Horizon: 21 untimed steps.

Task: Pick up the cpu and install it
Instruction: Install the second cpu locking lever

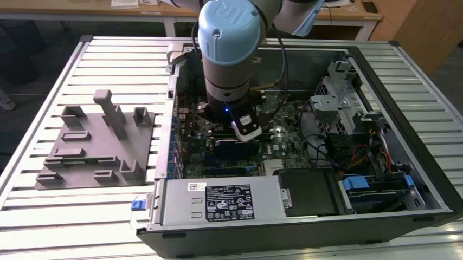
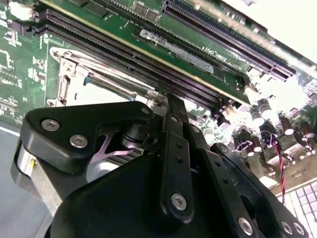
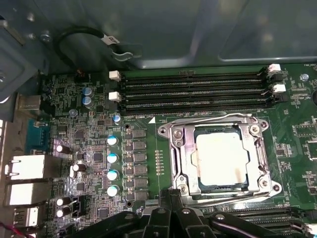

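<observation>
- Robot arm (image 1: 227, 59) reaches down into an open computer case (image 1: 304, 216) on a slatted worktop (image 1: 43, 206).
- Cpu (image 3: 221, 158), pale and square, sits inside the metal socket frame (image 3: 181, 153) on the green motherboard (image 3: 297, 134).
- Claw (image 3: 185, 210) hangs just beside the socket; it is clenched shut.
- Grey plastic fixture (image 1: 97, 143) lies outside the case, toward the exterior view's left.

Place: a robotics lab or electronics assembly workshop is indicated.
Work surface: a slatted aluminium table (image 1: 43, 141) is seen, of the kind used for test rigs.
Workpiece: an opened desktop computer case (image 1: 405, 108) is laid on it, the motherboard (image 3: 297, 129) exposed.
Fixture: a grey plastic fixture (image 1: 94, 146) is placed beside the case.
Surroundings: wooden desks (image 1: 145, 13) are seen behind.
</observation>
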Each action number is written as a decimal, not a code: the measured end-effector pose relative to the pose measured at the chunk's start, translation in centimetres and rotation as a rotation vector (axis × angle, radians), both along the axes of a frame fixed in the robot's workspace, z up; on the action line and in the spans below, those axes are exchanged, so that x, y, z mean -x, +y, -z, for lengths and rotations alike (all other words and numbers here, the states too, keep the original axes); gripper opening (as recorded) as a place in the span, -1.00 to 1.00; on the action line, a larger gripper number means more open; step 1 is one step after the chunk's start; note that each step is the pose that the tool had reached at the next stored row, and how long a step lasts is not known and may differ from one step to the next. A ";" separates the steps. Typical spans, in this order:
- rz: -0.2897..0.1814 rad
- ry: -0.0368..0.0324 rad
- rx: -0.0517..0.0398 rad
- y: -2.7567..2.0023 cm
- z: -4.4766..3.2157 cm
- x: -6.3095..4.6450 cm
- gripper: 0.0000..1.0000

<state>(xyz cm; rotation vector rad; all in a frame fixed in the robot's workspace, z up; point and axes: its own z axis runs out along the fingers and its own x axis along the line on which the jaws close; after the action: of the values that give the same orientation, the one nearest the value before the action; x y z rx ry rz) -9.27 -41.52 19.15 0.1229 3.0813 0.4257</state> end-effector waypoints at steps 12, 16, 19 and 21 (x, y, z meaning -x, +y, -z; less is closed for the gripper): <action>0.000 0.0003 0.0030 -0.01 -4.11 0.0 -0.79; 0.001 0.0004 0.0286 0.01 -4.54 0.0 -0.79; 0.009 0.0004 0.0699 0.03 -4.54 -0.1 -0.79; 0.014 0.0006 0.0753 0.04 -4.54 -0.4 -0.79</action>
<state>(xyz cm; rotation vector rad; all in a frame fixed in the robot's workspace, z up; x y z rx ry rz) -8.85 -41.48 23.68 0.1433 3.0900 0.3086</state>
